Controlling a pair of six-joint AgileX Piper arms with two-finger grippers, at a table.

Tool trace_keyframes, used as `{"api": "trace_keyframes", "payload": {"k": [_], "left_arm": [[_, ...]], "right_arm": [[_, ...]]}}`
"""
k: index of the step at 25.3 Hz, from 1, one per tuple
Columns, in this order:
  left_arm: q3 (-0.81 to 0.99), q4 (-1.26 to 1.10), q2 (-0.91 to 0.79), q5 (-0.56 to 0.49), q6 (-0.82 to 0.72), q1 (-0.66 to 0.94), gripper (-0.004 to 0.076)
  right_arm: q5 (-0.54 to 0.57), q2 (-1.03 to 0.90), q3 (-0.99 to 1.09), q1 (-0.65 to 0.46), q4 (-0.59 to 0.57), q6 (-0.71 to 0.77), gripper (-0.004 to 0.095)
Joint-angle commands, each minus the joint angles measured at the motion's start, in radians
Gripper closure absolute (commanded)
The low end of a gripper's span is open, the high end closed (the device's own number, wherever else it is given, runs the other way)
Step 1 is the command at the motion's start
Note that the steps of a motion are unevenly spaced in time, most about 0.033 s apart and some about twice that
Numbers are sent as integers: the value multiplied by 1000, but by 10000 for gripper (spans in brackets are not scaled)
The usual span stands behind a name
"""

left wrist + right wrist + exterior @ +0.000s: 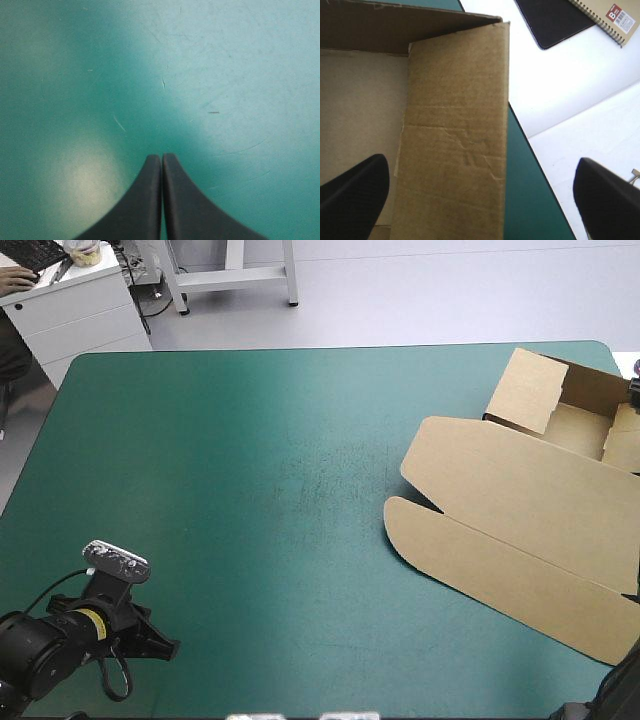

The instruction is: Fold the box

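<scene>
- Brown box (pixel 520 510), high view: lay on the right side of the counter (pixel 250 470). Its tray end (pixel 580 430), walls raised, stood at the far right corner. Its lid (pixel 500 570) lay flat and open, reaching toward the near right edge.
- Left gripper (pixel 165 647), high view: sat low over the near left corner of the counter, well apart from the box, black fingers drawn together to a point.
- Left gripper (pixel 161 156), left wrist view: both fingers met in one pointed arch, nothing between them. Only the bare, lightly scratched teal-green cover (pixel 225 60) lay ahead.
- Right gripper (pixel 481 159), right wrist view: fingers spread wide, holding nothing. A raised wall (pixel 455 100) of the box stood between them. One finger (pixel 350 195) hung over the tray's inner floor, the other finger (pixel 610 195) beyond the counter's edge.
- Beyond that edge, same view: a white surface (pixel 580 90) carried a black pad (pixel 552 20) and a spiral notebook (pixel 605 17).
</scene>
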Motion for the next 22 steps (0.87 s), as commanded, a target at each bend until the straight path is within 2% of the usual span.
{"api": "trace_keyframes", "payload": {"k": [1, 3, 5, 6, 7, 8, 13, 14, 22], "left_arm": [[-25, 6, 1, -51, -4, -5, 734], [-25, 6, 1, -61, -4, -5, 734], [-25, 6, 1, -94, -4, -5, 734], [-25, 6, 1, -127, -4, -5, 734], [-25, 8, 1, -154, -4, -5, 734], [-25, 10, 1, -187, -4, -5, 734], [-25, 12, 1, -226, -4, -5, 734], [-25, 12, 1, -226, -4, -5, 734], [-25, 12, 1, -218, -4, -5, 734]], "right_arm": [[-29, -111, -38, -6, -9, -27, -23], [7, -155, -38, -6, 19, -49, -22], [68, -202, -38, -6, 137, -136, -1], [94, -226, -38, -3, 245, -177, 72], [94, -241, -38, 1, 285, -186, 142], [94, -264, -38, 21, 328, -186, 351], [94, -323, -4, 116, 359, -186, 936], [94, -335, 14, 141, 353, -184, 912], [92, -453, 264, 310, 347, -244, 911]]}}
